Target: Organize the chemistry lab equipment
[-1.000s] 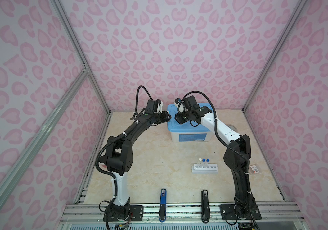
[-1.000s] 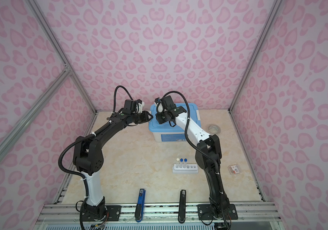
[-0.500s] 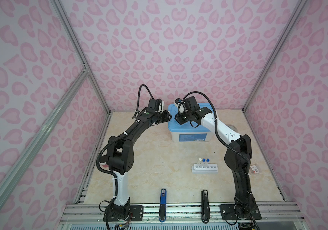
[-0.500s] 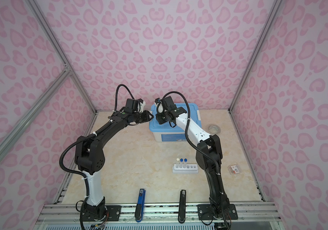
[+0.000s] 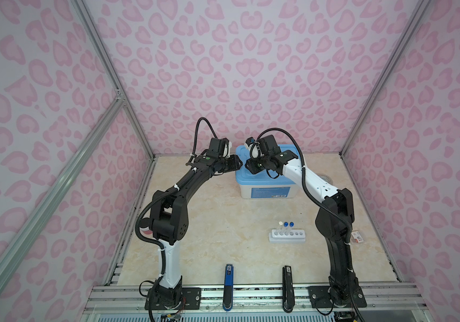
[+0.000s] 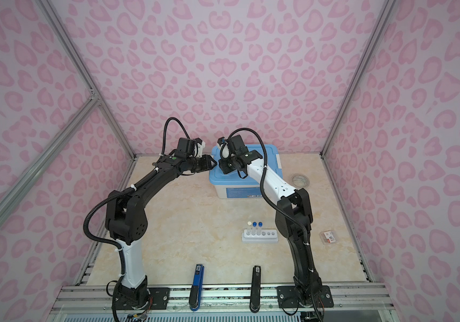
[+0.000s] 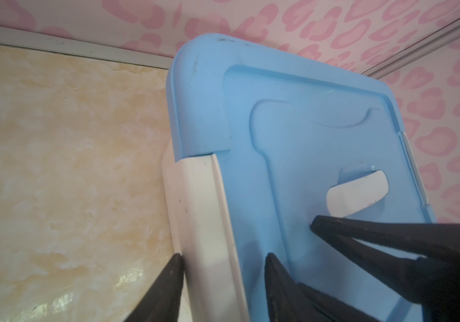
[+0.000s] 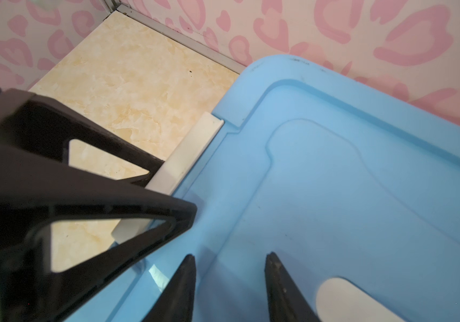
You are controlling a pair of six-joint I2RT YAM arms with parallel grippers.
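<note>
A white six-hole rack stands at the front right with three capped tubes upright in it, one white-capped and two blue-capped. At the back stands a box with a blue lid. My left gripper is open, its jaws astride the white latch on the box's left edge. One fingertip touches the latch's outer side. My right gripper hovers open over the lid with nothing between its fingers.
A clear tape roll lies right of the box. A small packet lies at the right. A blue tool and a black tool sit at the front edge. Both grippers crowd the box's left end, near the back wall.
My left gripper's jaws have widened around the latch. The right arm has not visibly moved.
</note>
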